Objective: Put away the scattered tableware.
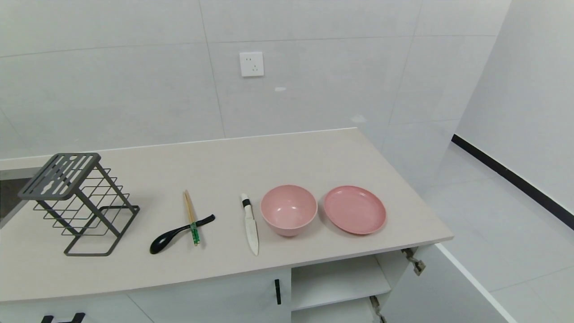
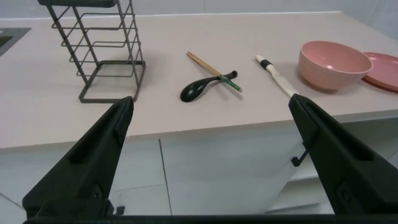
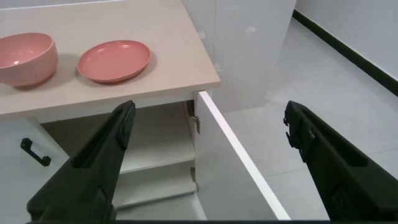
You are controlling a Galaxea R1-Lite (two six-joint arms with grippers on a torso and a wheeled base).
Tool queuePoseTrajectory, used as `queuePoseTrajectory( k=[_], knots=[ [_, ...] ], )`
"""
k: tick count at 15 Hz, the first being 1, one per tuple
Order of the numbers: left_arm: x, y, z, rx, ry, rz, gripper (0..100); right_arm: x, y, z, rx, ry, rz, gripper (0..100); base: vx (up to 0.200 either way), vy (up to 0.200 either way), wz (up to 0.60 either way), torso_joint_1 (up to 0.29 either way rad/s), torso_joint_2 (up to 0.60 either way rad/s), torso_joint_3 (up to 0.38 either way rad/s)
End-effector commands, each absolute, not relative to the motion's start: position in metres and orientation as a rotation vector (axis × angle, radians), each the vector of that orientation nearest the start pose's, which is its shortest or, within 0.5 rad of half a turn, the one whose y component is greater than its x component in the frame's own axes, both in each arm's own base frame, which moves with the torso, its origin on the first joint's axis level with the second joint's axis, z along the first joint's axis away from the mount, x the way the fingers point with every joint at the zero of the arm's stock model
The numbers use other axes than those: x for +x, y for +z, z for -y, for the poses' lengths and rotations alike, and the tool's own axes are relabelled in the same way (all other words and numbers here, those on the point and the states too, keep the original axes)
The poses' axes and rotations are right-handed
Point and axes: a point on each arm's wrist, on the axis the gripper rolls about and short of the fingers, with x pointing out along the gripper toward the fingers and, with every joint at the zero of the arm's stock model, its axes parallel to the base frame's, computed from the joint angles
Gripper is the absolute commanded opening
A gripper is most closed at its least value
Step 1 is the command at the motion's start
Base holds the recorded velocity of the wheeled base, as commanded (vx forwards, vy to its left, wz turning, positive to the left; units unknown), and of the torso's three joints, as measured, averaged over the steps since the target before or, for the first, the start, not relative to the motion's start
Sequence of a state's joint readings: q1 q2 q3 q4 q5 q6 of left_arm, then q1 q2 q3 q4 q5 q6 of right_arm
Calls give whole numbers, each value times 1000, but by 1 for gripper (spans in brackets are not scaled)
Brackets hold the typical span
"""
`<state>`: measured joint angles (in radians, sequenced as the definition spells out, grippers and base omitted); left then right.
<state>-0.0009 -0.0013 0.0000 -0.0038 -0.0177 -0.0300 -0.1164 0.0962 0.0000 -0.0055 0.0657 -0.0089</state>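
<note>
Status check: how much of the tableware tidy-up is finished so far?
Done: only the white cabinet door stands open. In hand: nothing; the left tool and right tool are open and empty. Left: the pink round bowl, pink flat plate, white-bladed knife, black spoon and wooden chopsticks all lie on the beige counter, none in the dark wire rack.

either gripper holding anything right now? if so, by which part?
Nothing is held. The left gripper and the right gripper are both open and empty.
</note>
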Motion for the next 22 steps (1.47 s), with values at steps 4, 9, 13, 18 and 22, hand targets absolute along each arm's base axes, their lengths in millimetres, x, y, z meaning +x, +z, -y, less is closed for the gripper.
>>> queuePoseTrajectory(
  k=[4, 9, 13, 18, 22],
  knots=[
    [-23, 76, 0, -20, -22, 4, 100, -15, 78, -3, -3, -50, -89, 100, 100, 0, 0, -5, -1, 4],
    [-23, 76, 1, -18, -26, 4, 100, -15, 88, -3, -19, -46, 9, 100, 0, 0, 0, 0, 0, 0],
    [-23, 76, 1, -15, -25, 7, 100, -12, 127, -8, -65, 146, 160, 100, 0, 0, 0, 0, 0, 0],
    [-23, 76, 1, -5, -26, 5, 100, 38, 159, -8, -15, 430, -87, 100, 0, 0, 0, 0, 0, 0],
    [-23, 76, 1, -1, -28, 5, 100, 66, 166, -10, -4, 500, -193, 100, 0, 0, 0, 0, 0, 0]
  ],
)
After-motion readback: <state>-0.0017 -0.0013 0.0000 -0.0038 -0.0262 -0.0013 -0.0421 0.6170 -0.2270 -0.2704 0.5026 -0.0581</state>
